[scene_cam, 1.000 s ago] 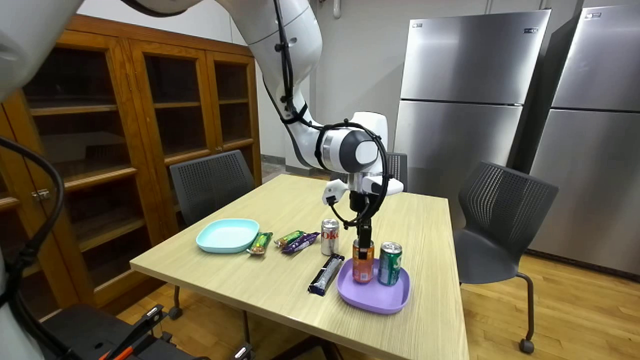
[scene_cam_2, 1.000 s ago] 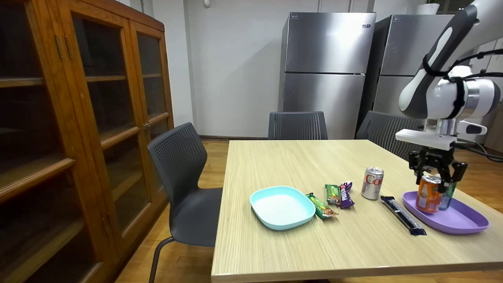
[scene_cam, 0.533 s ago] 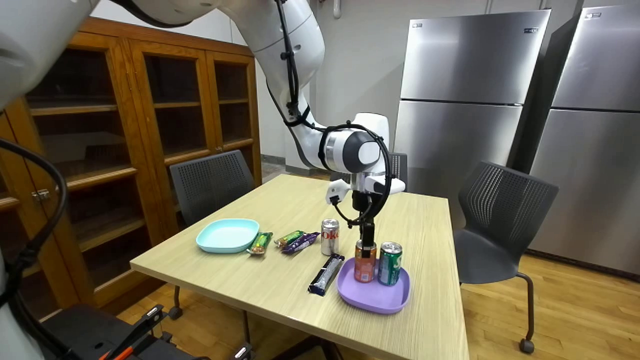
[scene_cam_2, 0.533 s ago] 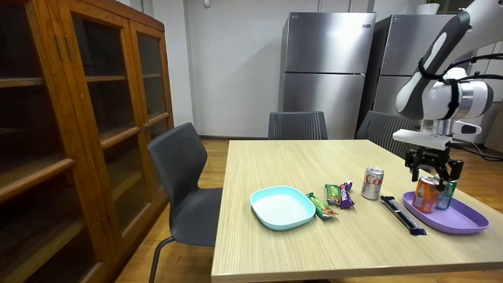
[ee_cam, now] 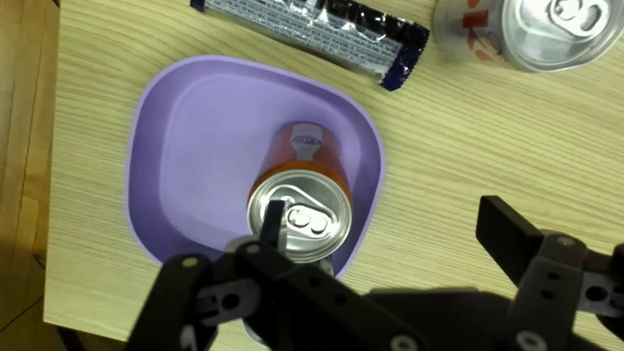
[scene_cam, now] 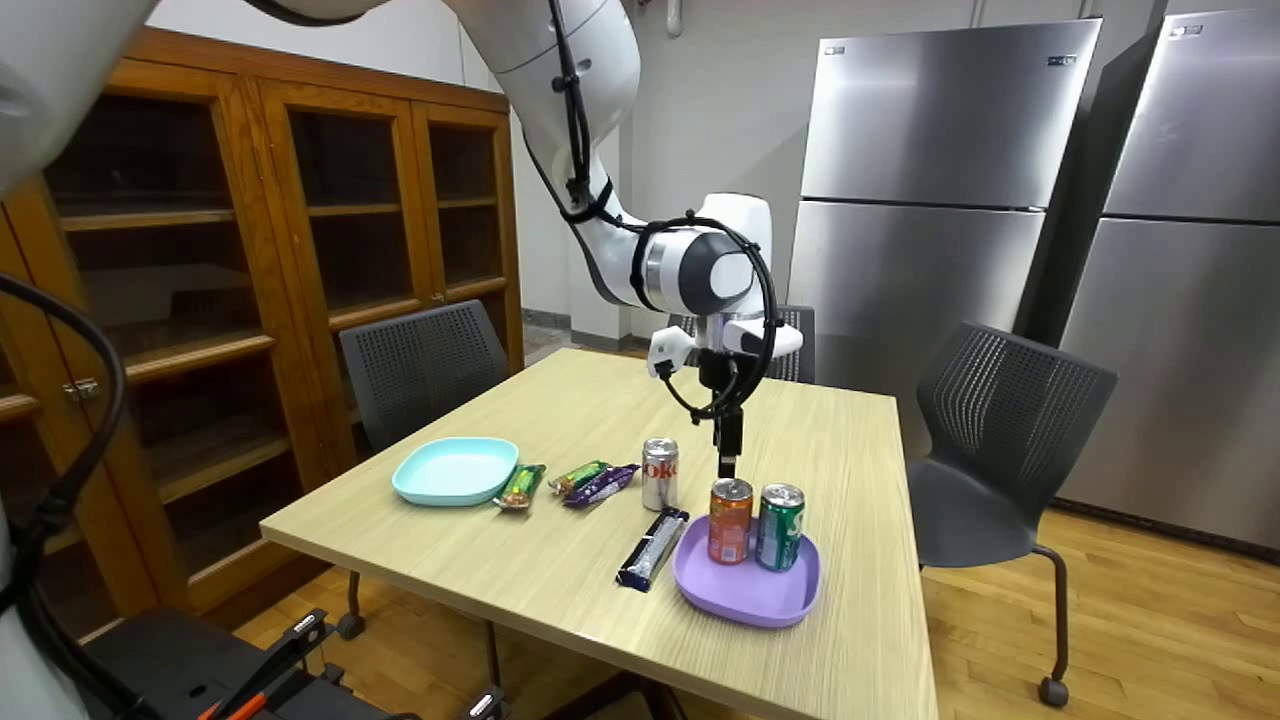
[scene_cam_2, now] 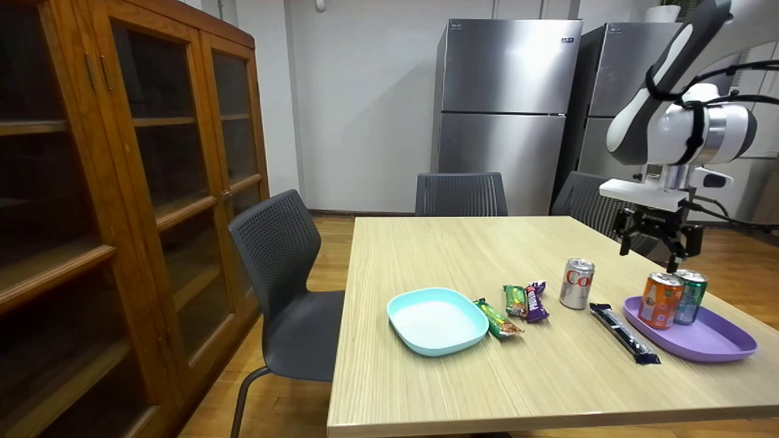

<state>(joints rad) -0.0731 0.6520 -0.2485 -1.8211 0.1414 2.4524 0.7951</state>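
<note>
My gripper (ee_cam: 382,214) stands wide open with nothing between its fingers. In both exterior views it hangs a little above an orange can (scene_cam: 730,522), apart from it. That can (scene_cam_2: 661,300) stands upright on a purple plate (scene_cam: 750,602). Seen from the wrist, one finger (ee_cam: 273,222) overlaps the lid of the orange can (ee_cam: 306,146), while the opposite finger (ee_cam: 507,234) is over bare wood beyond the plate (ee_cam: 209,126). A green can (scene_cam: 780,528) stands upright beside the orange one on the plate; in the wrist view the gripper hides most of it.
A silver Diet Coke can (scene_cam: 660,474) and a dark wrapped bar (scene_cam: 653,548) lie close to the plate. Farther along the table are green and purple snack packets (scene_cam_2: 535,302) and a turquoise plate (scene_cam_2: 437,350). Chairs (scene_cam: 1000,440) surround the table.
The jaws have opened from around the orange can, and the gripper has risen clear above it. The orange can has shifted slightly and stays upright on the purple plate.
</note>
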